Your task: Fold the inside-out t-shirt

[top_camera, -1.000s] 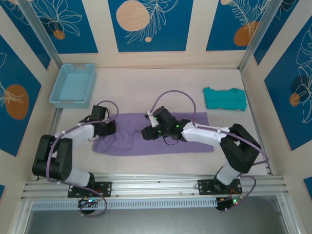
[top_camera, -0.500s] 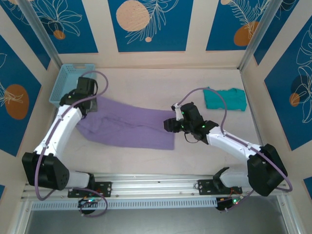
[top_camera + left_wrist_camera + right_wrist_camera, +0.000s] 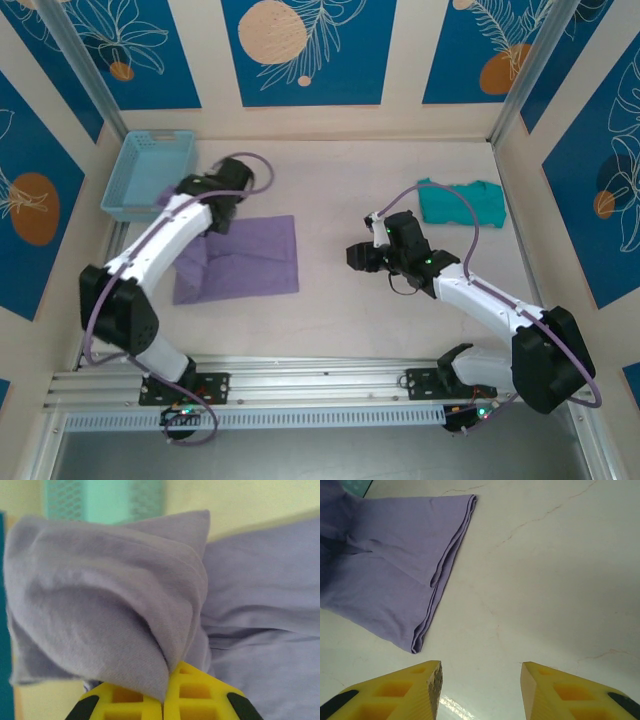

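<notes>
the right gripper (image 3: pixel 480 680), its yellow ribbed fingers apart and holding nothing, hovers over the bare pale table (image 3: pixel 340 300) just right of the inside-out t-shirt (image 3: pixel 250 255). the thin, soft lavender shirt lies doubled into a rough rectangle on the table's left half, its slightly longer axis running left to right and its layered edge facing that gripper. at the shirt's far left corner the left gripper (image 3: pixel 164 700) is clamped on a bunched peak of fabric raised toward the light blue mesh-walled basket (image 3: pixel 150 175), while a smaller teal-green garment (image 3: pixel 462 203) lies crumpled far right.
</notes>
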### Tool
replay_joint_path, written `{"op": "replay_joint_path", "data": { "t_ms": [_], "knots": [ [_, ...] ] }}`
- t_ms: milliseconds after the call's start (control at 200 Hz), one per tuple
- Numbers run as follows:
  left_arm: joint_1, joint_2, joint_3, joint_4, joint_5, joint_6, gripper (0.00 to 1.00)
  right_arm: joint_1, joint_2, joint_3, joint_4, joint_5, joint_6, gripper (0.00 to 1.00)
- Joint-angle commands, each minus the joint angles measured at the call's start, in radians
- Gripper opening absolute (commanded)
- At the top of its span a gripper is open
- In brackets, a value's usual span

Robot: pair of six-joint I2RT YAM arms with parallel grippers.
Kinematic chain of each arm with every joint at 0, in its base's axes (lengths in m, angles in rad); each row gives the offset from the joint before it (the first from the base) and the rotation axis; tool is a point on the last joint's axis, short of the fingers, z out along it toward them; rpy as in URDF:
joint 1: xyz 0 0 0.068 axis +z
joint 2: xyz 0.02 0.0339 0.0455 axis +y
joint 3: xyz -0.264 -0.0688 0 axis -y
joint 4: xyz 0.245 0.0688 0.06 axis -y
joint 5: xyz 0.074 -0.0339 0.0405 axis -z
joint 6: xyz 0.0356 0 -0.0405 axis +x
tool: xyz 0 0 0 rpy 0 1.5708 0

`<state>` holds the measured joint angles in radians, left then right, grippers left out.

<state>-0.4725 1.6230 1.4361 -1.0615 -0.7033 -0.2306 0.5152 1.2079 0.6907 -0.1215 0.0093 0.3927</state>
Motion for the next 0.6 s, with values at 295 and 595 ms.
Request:
{"op": "replay_joint_path", "data": {
  "t_ms": [295, 595],
  "knots": [
    [-0.288, 0.302, 0.294, 0.064, 0.361, -0.145, 0.61, -0.041, -0.073, -0.065, -0.01, 0.021, 0.036, 0.48],
    [-0.059, -0.218, -0.331, 0.301, 0.552, -0.176, 0.72, 0.073, 0.177, 0.054, 0.12, -0.096, 0.11, 0.51]
  ]
}}
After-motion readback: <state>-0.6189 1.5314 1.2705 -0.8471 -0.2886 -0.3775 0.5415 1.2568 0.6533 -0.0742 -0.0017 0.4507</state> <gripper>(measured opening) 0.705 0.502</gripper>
